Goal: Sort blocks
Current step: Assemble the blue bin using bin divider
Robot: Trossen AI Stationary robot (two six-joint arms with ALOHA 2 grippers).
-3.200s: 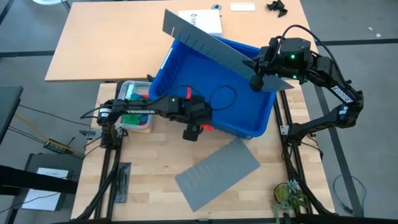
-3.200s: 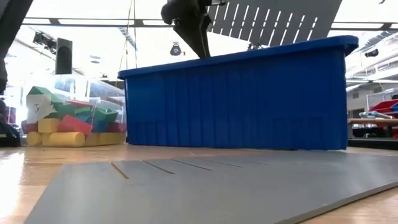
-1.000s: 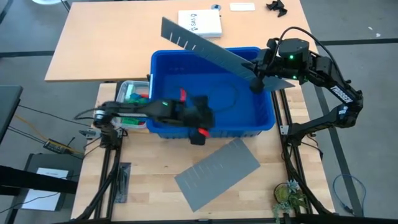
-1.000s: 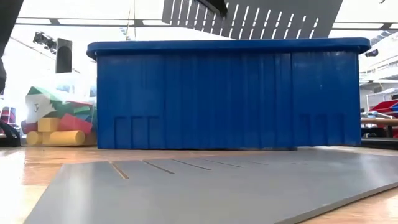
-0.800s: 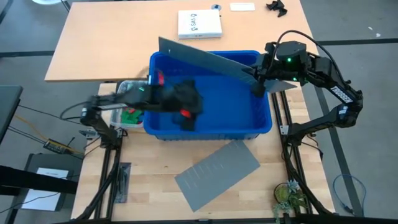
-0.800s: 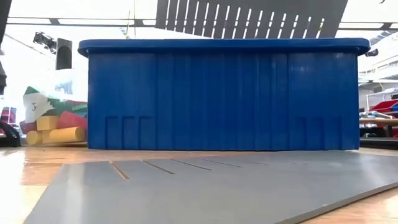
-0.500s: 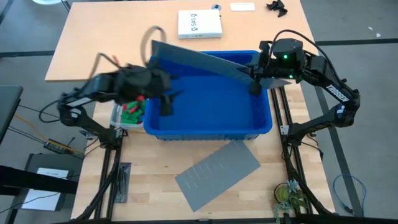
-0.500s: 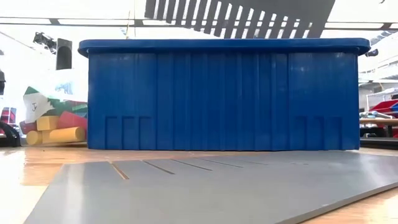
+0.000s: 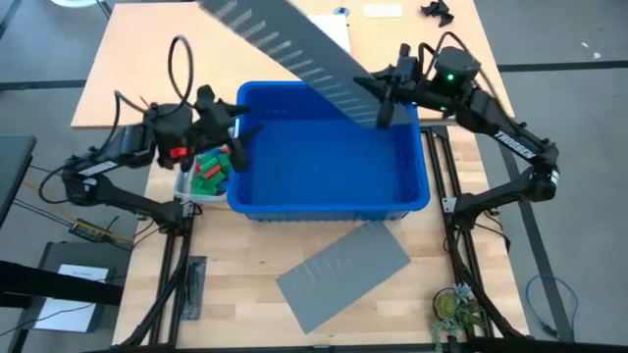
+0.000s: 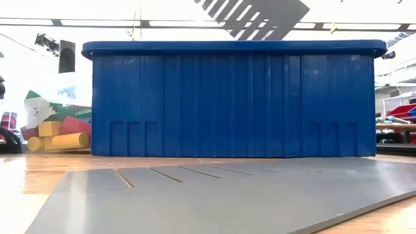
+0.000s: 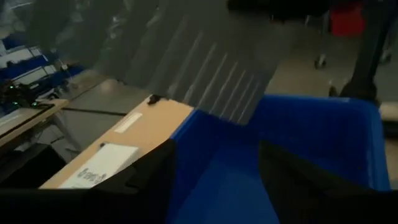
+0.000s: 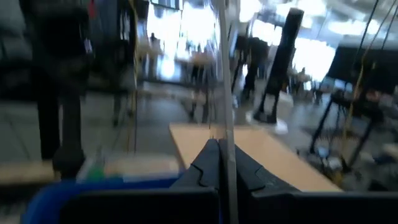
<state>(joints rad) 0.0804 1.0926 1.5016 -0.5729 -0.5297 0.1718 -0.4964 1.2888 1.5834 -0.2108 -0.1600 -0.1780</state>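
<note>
The blocks (image 9: 208, 173), red and green, lie in a small clear tub (image 9: 188, 186) against the big blue bin's (image 9: 329, 157) left wall. In the low view they show as coloured pieces (image 10: 62, 133) left of the bin (image 10: 234, 97). My left gripper (image 9: 234, 137) hangs open over the bin's left rim, above the tub, with only the bin's inside between its fingers (image 11: 214, 180). My right gripper (image 9: 383, 103) is at the bin's far right corner, shut on a long grey slotted panel (image 9: 285, 44). My right gripper pinches the panel's end nearest the bin's far right corner (image 12: 225, 134) between its two fingers (image 12: 205, 165). The fingers come about level from the table's right. The panel is lifted clear of the bin and slants up and away toward the far left (image 10: 260, 19).
A second grey slotted panel (image 9: 343, 270) lies flat on the table in front of the bin, filling the low view's foreground (image 10: 227, 195). A white box (image 9: 334, 29) sits on the far table, partly under the held panel. Cables and arm frames flank both sides.
My left gripper has risen from over the bin's near wall and swung toward the table's left, ending above the bin's left rim. My right gripper has turned, swinging the panel's free end toward the far edge. The bin has shifted slightly left, then stayed still.
</note>
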